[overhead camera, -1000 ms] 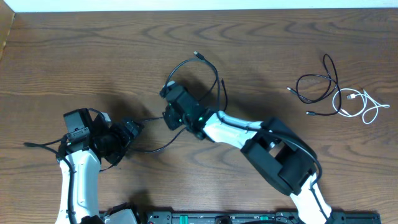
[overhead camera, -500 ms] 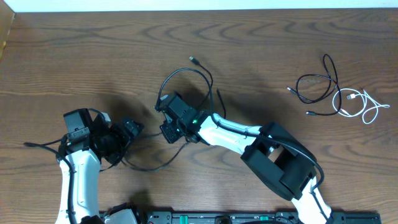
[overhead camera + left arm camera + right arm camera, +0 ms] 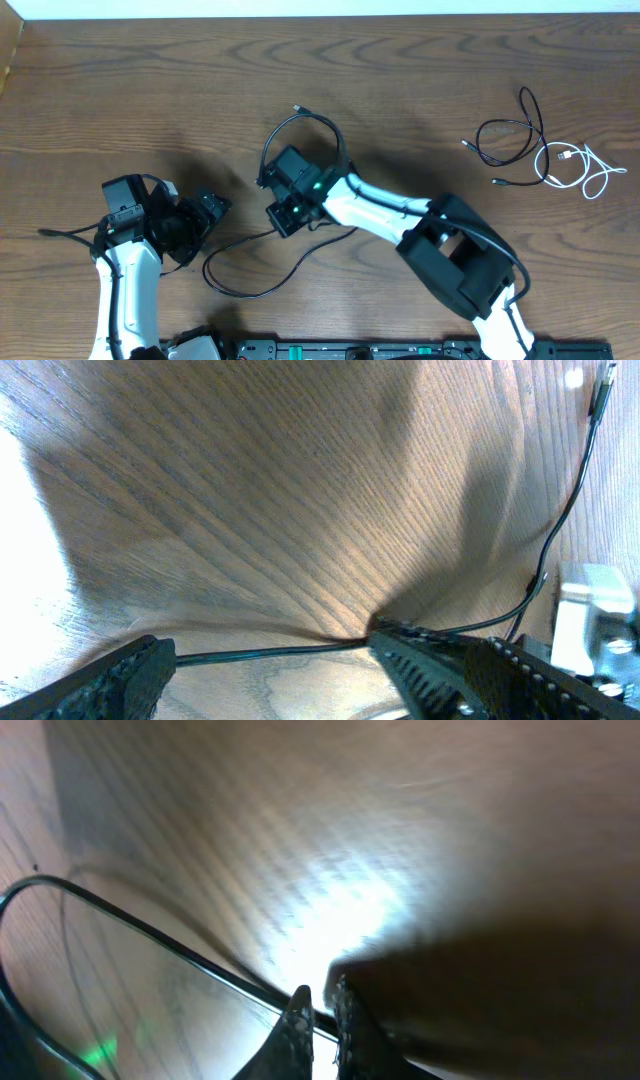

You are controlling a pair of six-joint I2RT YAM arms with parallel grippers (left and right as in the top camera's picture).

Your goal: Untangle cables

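Nearest me, a black cable (image 3: 150, 932) loops slack on the table (image 3: 150, 80) and runs below the left end effector (image 3: 272, 660), which gapes wide and grips nothing. The right end effector (image 3: 320, 1005) is nearly closed, its tips pinching that cable. Far right, more black cords (image 3: 510, 135) lie tangled with a white cord (image 3: 585, 165).

My left gripper (image 3: 272, 645) hangs low, jaws spread wide. My right arm (image 3: 372, 206) stretches leftward over the centre, and the right gripper (image 3: 322, 1005) points down, fingertips nearly touching.
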